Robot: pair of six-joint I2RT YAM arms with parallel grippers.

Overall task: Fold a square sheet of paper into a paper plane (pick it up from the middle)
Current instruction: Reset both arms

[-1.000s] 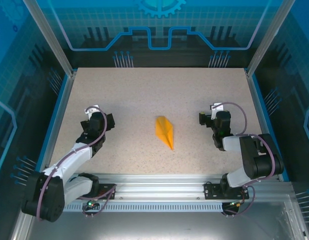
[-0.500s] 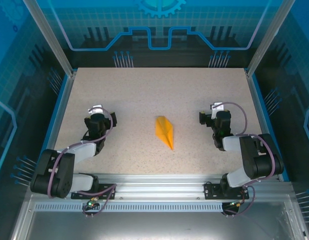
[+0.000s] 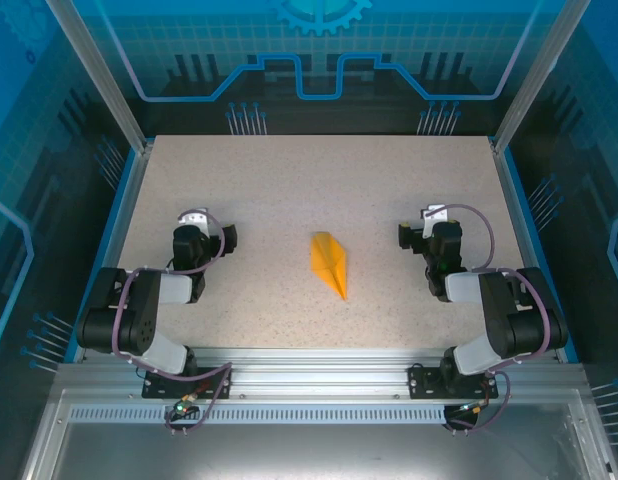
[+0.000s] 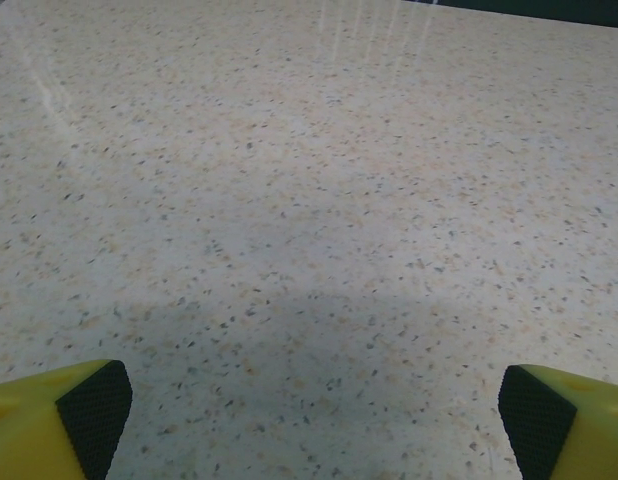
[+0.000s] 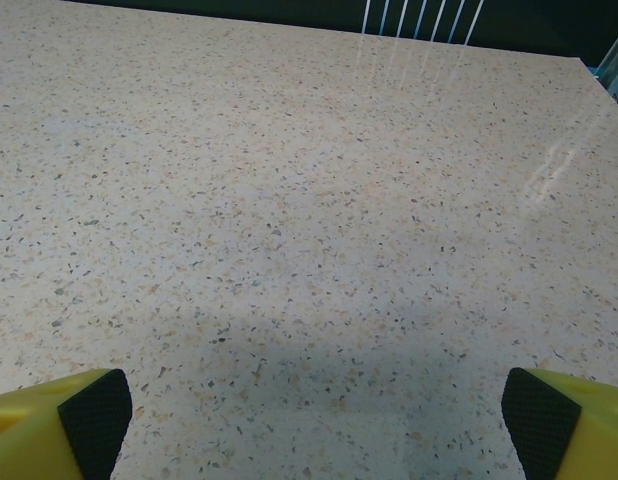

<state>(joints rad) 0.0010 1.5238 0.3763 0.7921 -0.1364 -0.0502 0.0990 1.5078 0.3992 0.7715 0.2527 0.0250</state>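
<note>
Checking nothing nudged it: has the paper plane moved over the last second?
No. The paper plane lies at the same spot and angle relative to the metal rail in front of it.

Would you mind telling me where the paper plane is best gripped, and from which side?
Probably mid-length on the paper plane, pinched across its lengthwise fold from straight above: it lies flat on the table, so the thin edges offer little purchase.

1 paper plane point(image 3: 329, 262), orange. 1 desk point(image 3: 289, 180). 2 arms: 1 left arm point(image 3: 139, 312), 1 right arm point(image 3: 501, 310). 4 yellow fingers total: 2 left fingers point(image 4: 19, 430) in the left wrist view, 2 right fingers point(image 5: 599, 420) in the right wrist view. 4 black pads point(image 4: 534, 420), 1 per finger.
</note>
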